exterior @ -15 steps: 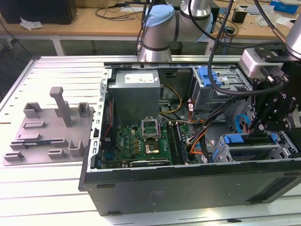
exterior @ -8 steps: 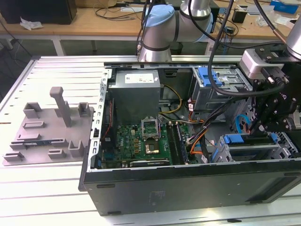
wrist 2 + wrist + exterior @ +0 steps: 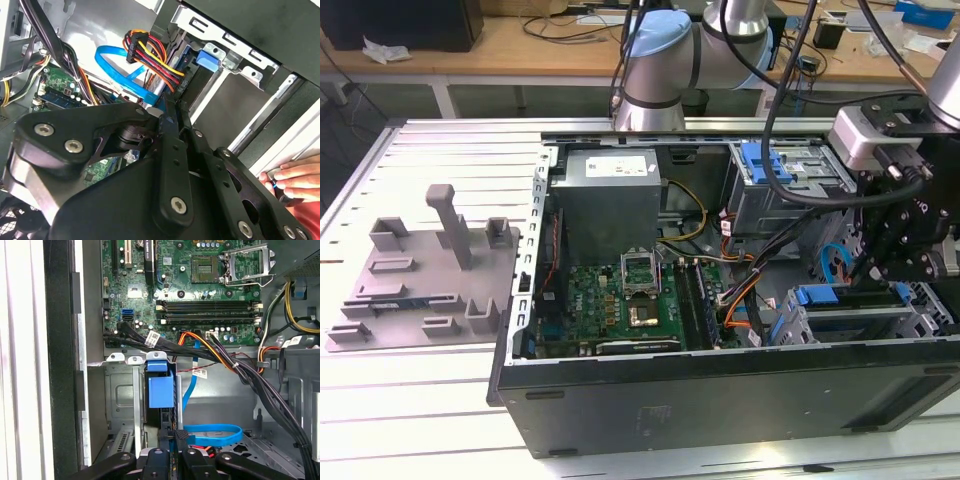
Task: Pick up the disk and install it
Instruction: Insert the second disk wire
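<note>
The disk [image 3: 820,295] stands on edge in the lower drive cage [image 3: 880,325], at the exterior view's right of the open computer case. In the first wrist view its blue carrier end [image 3: 161,390] sits in the cage slot. My gripper [image 3: 876,283] hangs right over that cage. Both wrist views show the black fingers [image 3: 170,436] drawn close together on the disk's thin edge, with the gripper [image 3: 172,107] pointing into the slot.
An upper cage with a blue latch [image 3: 790,175], a grey power supply box [image 3: 610,200] and the motherboard [image 3: 620,300] fill the case. Cable bundles and a blue ribbon cable [image 3: 212,432] crowd the cage. A grey fixture plate [image 3: 430,270] lies outside. A person's hand [image 3: 292,180] rests nearby.
</note>
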